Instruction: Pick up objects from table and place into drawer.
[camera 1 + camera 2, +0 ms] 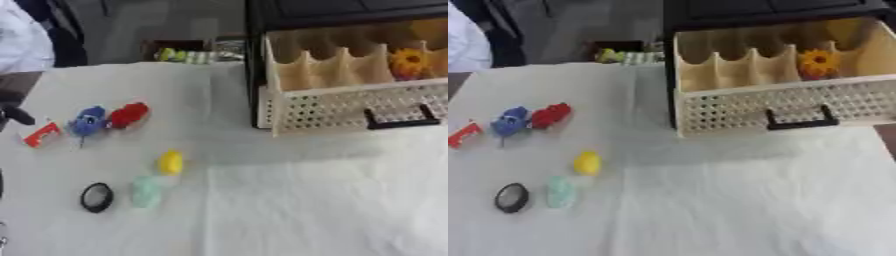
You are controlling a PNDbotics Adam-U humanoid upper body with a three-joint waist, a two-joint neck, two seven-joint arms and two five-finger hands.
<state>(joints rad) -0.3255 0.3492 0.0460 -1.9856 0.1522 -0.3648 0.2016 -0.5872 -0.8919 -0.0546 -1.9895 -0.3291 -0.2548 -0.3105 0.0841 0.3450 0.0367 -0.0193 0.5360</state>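
robot hand [12, 115] far left, grip unclear; red object [129, 114] near, right of it.

Black robot part [16, 116] at left edge, dark rounded shape, rest out of view

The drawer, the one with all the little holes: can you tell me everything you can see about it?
The drawer is pulled open from a black cabinet at the table's far right. It looks like cream plastic, its front dotted with small holes and fitted with a black handle. Wavy dividers split the inside into compartments. An orange flower sits in one toward the right; the others look empty.
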